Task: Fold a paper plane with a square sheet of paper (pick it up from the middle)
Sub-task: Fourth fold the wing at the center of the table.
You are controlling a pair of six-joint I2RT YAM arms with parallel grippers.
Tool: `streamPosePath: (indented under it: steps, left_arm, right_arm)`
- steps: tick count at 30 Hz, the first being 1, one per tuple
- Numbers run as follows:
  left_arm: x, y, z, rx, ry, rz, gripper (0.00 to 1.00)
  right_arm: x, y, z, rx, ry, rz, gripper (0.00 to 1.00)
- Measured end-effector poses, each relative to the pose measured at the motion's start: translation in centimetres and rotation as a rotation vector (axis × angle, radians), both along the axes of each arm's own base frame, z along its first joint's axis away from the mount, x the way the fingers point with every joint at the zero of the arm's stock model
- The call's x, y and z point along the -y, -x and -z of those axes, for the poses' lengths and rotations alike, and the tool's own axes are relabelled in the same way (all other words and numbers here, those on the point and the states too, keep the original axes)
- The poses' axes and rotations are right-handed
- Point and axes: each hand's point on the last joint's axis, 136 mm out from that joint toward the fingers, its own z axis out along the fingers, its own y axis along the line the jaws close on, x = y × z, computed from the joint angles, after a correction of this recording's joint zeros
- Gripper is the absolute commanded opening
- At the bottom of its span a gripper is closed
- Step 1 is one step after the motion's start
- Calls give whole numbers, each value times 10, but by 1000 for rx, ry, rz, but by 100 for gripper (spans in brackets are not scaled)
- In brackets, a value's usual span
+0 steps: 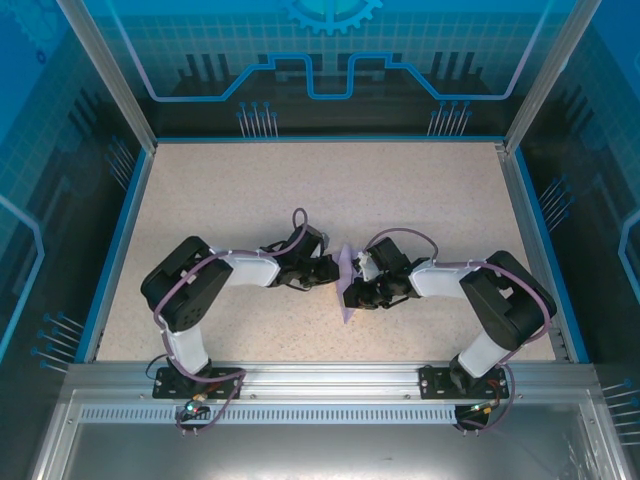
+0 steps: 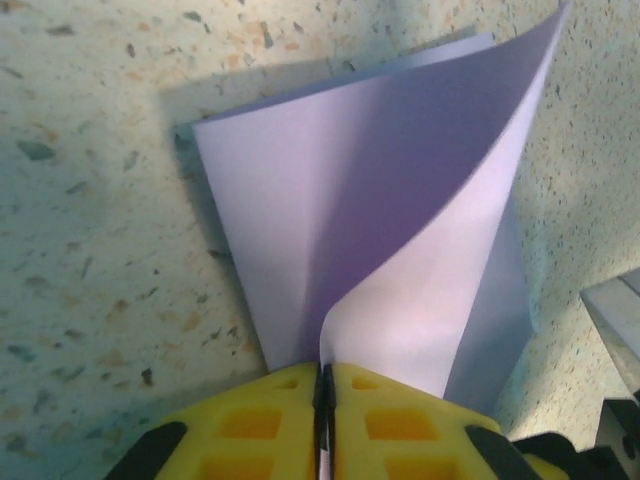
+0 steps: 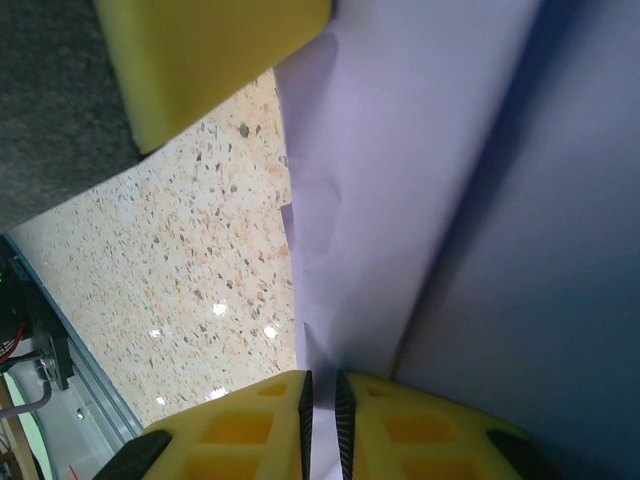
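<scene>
The square sheet of paper (image 1: 347,285), pale lilac, stands folded between both grippers at the table's middle. In the left wrist view the sheet (image 2: 290,220) stands up out of the grip with one flap curling upward from a centre crease. My left gripper (image 2: 323,372) is shut on its near edge, yellow fingers pressed together. My right gripper (image 3: 320,385) is shut on the opposite edge of the sheet (image 3: 400,200), a narrow gap between its pads filled by paper. The left gripper's yellow finger (image 3: 210,60) shows beyond. The two grippers (image 1: 335,272) (image 1: 360,290) face each other. A paper plane is out of view.
The speckled beige table (image 1: 250,200) has a blue rim (image 1: 115,250) on three sides. An aluminium frame rail (image 1: 320,375) runs along the near edge, with both arm bases bolted to it. Metal posts (image 1: 105,70) rise at the back corners.
</scene>
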Motion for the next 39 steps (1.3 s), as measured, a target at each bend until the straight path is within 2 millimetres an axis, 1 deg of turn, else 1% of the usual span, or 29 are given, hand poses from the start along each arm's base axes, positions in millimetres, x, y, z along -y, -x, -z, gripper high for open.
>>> streamPosePath:
  steps: [2,8,12,16,20,23,26,29,30,39]
  left_arm:
    - [-2,2,-4,-3,-4,2,22]
    - [-3,3,-27,21,18,-1,36]
    - [-3,5,-33,24,26,-4,37]
    - [-5,9,-29,0,21,-14,37]
    - [-2,13,-27,-7,20,-6,33]
    - [-2,15,-20,-20,9,-1,30]
    - [-3,17,-10,-40,-9,1,22]
    - [-5,19,0,-63,-30,3,9]
    - [-5,20,3,-69,-36,4,7]
    - [-5,19,3,-77,-49,6,0]
  right_arm:
    - [0,0,0,1,1,-1,18]
    - [0,0,0,2,3,0,18]
    - [0,0,0,3,2,0,18]
    - [0,0,0,3,2,0,17]
    - [0,0,0,3,2,0,17]
    - [0,0,0,3,2,0,17]
    - [0,0,0,3,2,0,17]
    - [0,0,0,3,2,0,17]
    - [0,0,0,3,2,0,17]
    - [0,0,0,4,1,0,18]
